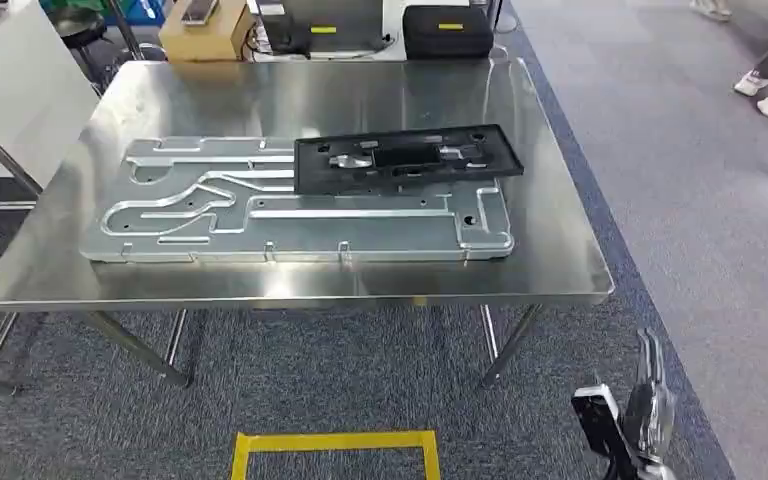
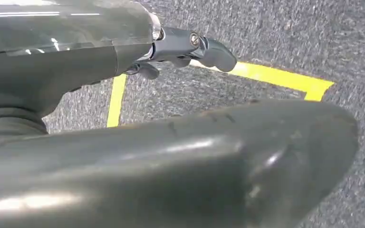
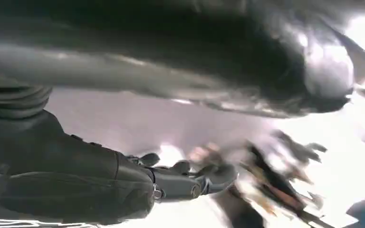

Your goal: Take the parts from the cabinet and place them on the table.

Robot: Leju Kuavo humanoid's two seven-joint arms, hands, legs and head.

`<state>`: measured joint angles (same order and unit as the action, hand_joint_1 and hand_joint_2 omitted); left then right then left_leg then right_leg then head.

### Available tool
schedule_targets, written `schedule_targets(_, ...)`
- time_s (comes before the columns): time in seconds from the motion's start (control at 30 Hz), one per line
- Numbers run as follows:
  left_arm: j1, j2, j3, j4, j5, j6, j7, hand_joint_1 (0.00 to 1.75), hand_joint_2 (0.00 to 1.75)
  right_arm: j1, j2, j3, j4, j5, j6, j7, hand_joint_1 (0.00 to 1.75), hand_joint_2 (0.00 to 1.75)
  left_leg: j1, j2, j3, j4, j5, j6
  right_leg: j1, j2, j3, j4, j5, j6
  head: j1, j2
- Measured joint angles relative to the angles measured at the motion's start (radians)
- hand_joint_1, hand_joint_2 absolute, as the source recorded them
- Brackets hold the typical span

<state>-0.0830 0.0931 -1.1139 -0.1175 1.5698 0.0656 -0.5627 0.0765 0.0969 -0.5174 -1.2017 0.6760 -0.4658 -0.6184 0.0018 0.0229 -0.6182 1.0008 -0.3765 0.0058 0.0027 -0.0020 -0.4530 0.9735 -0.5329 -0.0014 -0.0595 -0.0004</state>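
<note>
- One rectangular stainless-steel table [image 1: 550,250] on thin metal legs.
- One large silver machined aluminium plate with winding grooves [image 1: 290,215], lying flat on that table.
- One smaller black rectangular plate with cut-outs [image 1: 405,158], resting on the far right part of the silver plate.
- One brown cardboard box [image 1: 205,35] beyond the table's far edge.
- Two black cases with yellow labels [image 1: 447,30], also beyond the far edge.
- One yellow tape outline [image 1: 335,445] on the grey carpet, in front of the table.

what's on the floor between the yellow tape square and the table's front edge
Bare grey carpet in the head view, between the yellow tape and the table.
</note>
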Motion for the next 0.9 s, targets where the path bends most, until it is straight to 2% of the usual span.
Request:
schedule_targets(0.03, 0.002, 0.0, 0.0, 0.0, 0.0, 0.0, 0.0, 0.0, 0.0, -0.019, 0.009, -0.05, 0.116, 0.001, 0.01, -0.001, 0.0, 0.0, 0.003, 0.001, 0.001, -0.005, 0.011, -0.009, 0.001, 0.0, -0.003, 0.0, 0.009, -0.009, 0.0, 0.0)
schedule_targets(0.07, 0.005, 0.0, 0.0, 0.0, 0.0, 0.0, 0.0, 0.0, 0.0, -0.033, 0.013, -0.086, 0.204, 0.002, 0.01, -0.004, 0.0, 0.0, 0.002, -0.002, -0.004, -0.003, 0.012, -0.015, -0.005, -0.001, -0.011, -0.007, 0.023, -0.017, 0.0, 0.0)
schedule_targets(0.1, 0.007, 0.0, 0.0, 0.0, 0.0, 0.0, -0.001, 0.0, 0.0, -0.045, 0.013, -0.115, 0.278, 0.004, 0.012, 0.006, 0.0, 0.0, 0.007, -0.007, -0.015, 0.017, -0.022, -0.021, -0.006, -0.005, -0.021, -0.007, 0.034, -0.023, 0.0, 0.0)
schedule_targets(0.13, 0.009, 0.0, 0.0, 0.0, 0.0, 0.0, -0.001, 0.0, 0.0, -0.058, 0.013, -0.143, 0.355, 0.007, 0.014, 0.017, 0.0, 0.0, 0.008, -0.012, -0.034, 0.07, -0.093, -0.025, -0.006, -0.005, -0.036, -0.006, 0.045, -0.031, 0.0, 0.0)
schedule_targets(0.17, 0.009, 0.0, 0.0, 0.0, 0.0, 0.0, -0.001, 0.0, 0.0, -0.065, 0.013, -0.168, 0.425, 0.008, 0.013, 0.022, 0.0, 0.0, 0.01, -0.012, -0.056, 0.145, -0.161, -0.03, -0.006, -0.005, -0.052, -0.006, 0.057, -0.033, 0.0, 0.0)
schedule_targets(0.2, 0.008, 0.0, 0.0, 0.0, 0.0, 0.0, -0.002, 0.0, 0.0, -0.067, 0.013, -0.191, 0.482, 0.01, 0.013, 0.038, 0.0, 0.0, 0.011, -0.012, -0.072, 0.221, -0.209, -0.033, -0.005, -0.005, -0.067, -0.005, 0.068, -0.033, 0.0, 0.0)
schedule_targets(0.23, 0.009, 0.0, 0.0, 0.0, 0.0, -0.002, -0.003, 0.0, 0.0, -0.069, 0.013, -0.212, 0.538, 0.012, 0.016, 0.068, 0.0, 0.0, 0.011, -0.012, -0.08, 0.287, -0.231, -0.037, -0.005, -0.005, -0.084, -0.003, 0.079, -0.032, 0.0, 0.0)
schedule_targets(0.27, 0.01, 0.0, 0.0, 0.0, 0.0, -0.004, -0.006, 0.0, 0.0, -0.07, 0.013, -0.233, 0.598, 0.014, 0.022, 0.107, 0.0, 0.0, 0.011, -0.012, -0.072, 0.317, -0.217, -0.037, -0.004, -0.005, -0.101, 0.0, 0.091, -0.031, 0.0, 0.0)
schedule_targets(0.3, 0.012, -0.001, 0.0, 0.0, 0.0, -0.008, -0.009, 0.0, 0.0, -0.07, 0.013, -0.246, 0.637, 0.02, 0.027, 0.134, 0.0, 0.0, 0.012, -0.012, -0.047, 0.307, -0.183, -0.037, -0.004, -0.005, -0.117, 0.003, 0.1, -0.03, 0.0, 0.0)
schedule_targets(0.33, 0.014, -0.001, 0.0, 0.0, 0.0, -0.012, -0.013, 0.0, 0.0, -0.07, 0.013, -0.255, 0.676, 0.029, 0.032, 0.167, 0.0, 0.0, 0.012, -0.013, -0.005, 0.262, -0.144, -0.035, -0.003, -0.004, -0.133, 0.009, 0.108, -0.028, 0.0, 0.0)
schedule_targets(0.37, 0.014, -0.001, 0.0, 0.0, 0.0, -0.015, -0.018, 0.0, 0.0, -0.071, 0.013, -0.258, 0.715, 0.039, 0.037, 0.2, 0.0, 0.0, 0.012, -0.013, 0.058, 0.18, -0.117, -0.029, -0.002, -0.002, -0.149, 0.014, 0.117, -0.026, 0.0, 0.0)
schedule_targets(0.4, 0.012, -0.001, 0.001, 0.0, 0.0, -0.017, -0.024, 0.0, 0.0, -0.073, 0.013, -0.259, 0.744, 0.049, 0.044, 0.231, 0.0, 0.0, 0.01, -0.017, 0.132, 0.082, -0.124, -0.02, -0.003, 0.0, -0.158, 0.021, 0.125, -0.023, 0.0, 0.0)
schedule_targets(0.43, 0.009, -0.001, 0.002, 0.0, 0.0, -0.017, -0.028, 0.0, 0.0, -0.075, 0.013, -0.26, 0.774, 0.058, 0.056, 0.269, 0.0, 0.0, 0.004, -0.018, 0.201, -0.012, -0.156, -0.013, 0.003, 0.002, -0.166, 0.026, 0.131, -0.017, 0.0, 0.0)
schedule_targets(0.47, 0.007, -0.001, 0.002, 0.0, 0.0, -0.018, -0.03, 0.0, 0.0, -0.076, 0.013, -0.261, 0.797, 0.063, 0.071, 0.298, 0.0, 0.0, 0.003, -0.018, 0.209, -0.047, -0.172, -0.009, 0.003, 0.001, -0.169, 0.027, 0.14, -0.01, 0.0, 0.0)
schedule_targets(0.53, 0.012, -0.002, 0.004, 0.0, 0.0, -0.021, -0.036, 0.0, 0.0, -0.077, 0.013, -0.271, 0.834, 0.063, 0.108, 0.355, 0.0, 0.0, -0.003, -0.017, 0.197, -0.039, -0.163, 0.004, -0.003, 0.001, -0.171, 0.023, 0.159, 0.0, 0.0, 0.0)
schedule_targets(0.57, 0.018, -0.003, 0.005, 0.0, 0.0, -0.021, -0.037, 0.0, 0.0, -0.073, 0.013, -0.274, 0.848, 0.063, 0.12, 0.37, 0.0, 0.0, 0.001, -0.016, 0.19, -0.047, -0.147, 0.014, 0.003, 0.002, -0.174, 0.021, 0.168, 0.01, 0.0, 0.0)
schedule_targets(0.6, 0.018, -0.004, 0.005, 0.0, 0.0, -0.022, -0.037, 0.0, 0.0, -0.074, 0.013, -0.278, 0.862, 0.063, 0.137, 0.387, 0.0, 0.0, 0.006, -0.005, 0.18, -0.05, -0.133, 0.021, -0.006, 0.006, -0.184, 0.038, 0.136, 0.012, 0.0, 0.0)
schedule_targets(0.63, 0.018, -0.005, 0.005, 0.0, 0.0, -0.024, -0.039, 0.0, 0.0, -0.074, 0.015, -0.279, 0.873, 0.063, 0.15, 0.404, 0.0, 0.0, 0.005, -0.005, 0.165, -0.049, -0.123, 0.031, -0.006, 0.004, -0.198, 0.078, 0.073, 0.015, 0.0, 0.0)
schedule_targets(0.67, 0.02, -0.005, 0.005, 0.0, 0.0, -0.025, -0.039, 0.0, 0.0, -0.074, 0.017, -0.279, 0.884, 0.064, 0.166, 0.424, 0.0, 0.0, 0.005, -0.005, 0.149, -0.048, -0.111, 0.035, -0.007, 0.004, -0.215, 0.147, 0.002, 0.018, 0.0, 0.0)
schedule_targets(0.7, 0.021, -0.005, 0.005, 0.0, -0.001, -0.026, -0.039, 0.0, 0.0, -0.075, 0.017, -0.28, 0.893, 0.069, 0.186, 0.443, 0.0, 0.0, 0.005, -0.004, 0.134, -0.048, -0.099, 0.035, -0.008, 0.004, -0.231, 0.222, -0.052, 0.021, 0.0, 0.0)
schedule_targets(0.73, 0.022, -0.005, 0.005, 0.0, -0.002, -0.027, -0.039, 0.0, 0.0, -0.075, 0.017, -0.28, 0.901, 0.077, 0.211, 0.463, 0.0, 0.0, 0.004, -0.003, 0.117, -0.045, -0.088, 0.035, -0.008, 0.004, -0.242, 0.29, -0.082, 0.024, 0.0, 0.0)
schedule_targets(0.77, 0.022, -0.005, 0.005, 0.0, -0.002, -0.029, -0.038, 0.0, 0.0, -0.076, 0.017, -0.28, 0.91, 0.086, 0.241, 0.49, 0.0, 0.0, 0.004, -0.001, 0.1, -0.041, -0.077, 0.033, -0.009, 0.004, -0.242, 0.335, -0.078, 0.027, 0.0, 0.0)
schedule_targets(0.8, 0.022, -0.005, 0.005, 0.0, -0.002, -0.03, -0.037, 0.0, 0.0, -0.077, 0.017, -0.28, 0.915, 0.093, 0.268, 0.511, 0.0, 0.0, 0.005, -0.001, 0.081, -0.034, -0.067, 0.031, -0.01, 0.003, -0.221, 0.336, -0.043, 0.029, 0.0, 0.0)
schedule_targets(0.83, 0.023, -0.005, 0.005, 0.0, -0.003, -0.031, -0.036, 0.0, 0.0, -0.076, 0.017, -0.28, 0.92, 0.098, 0.292, 0.524, 0.0, 0.0, 0.005, -0.001, 0.063, -0.026, -0.058, 0.027, -0.012, 0.003, -0.185, 0.301, -0.001, 0.029, 0.0, 0.0)
schedule_targets(0.87, 0.023, -0.005, 0.005, 0.0, -0.004, -0.032, -0.036, 0.0, 0.0, -0.076, 0.017, -0.28, 0.924, 0.101, 0.311, 0.535, 0.0, 0.0, 0.006, -0.001, 0.045, -0.017, -0.052, 0.023, -0.013, 0.003, -0.129, 0.23, 0.032, 0.028, 0.0, 0.0)
schedule_targets(0.9, 0.023, -0.005, 0.005, 0.0, -0.005, -0.032, -0.036, 0.0, 0.0, -0.077, 0.017, -0.28, 0.926, 0.103, 0.328, 0.545, 0.0, 0.0, 0.006, -0.001, 0.031, -0.007, -0.047, 0.019, -0.015, 0.002, -0.064, 0.143, 0.036, 0.026, 0.0, 0.0)
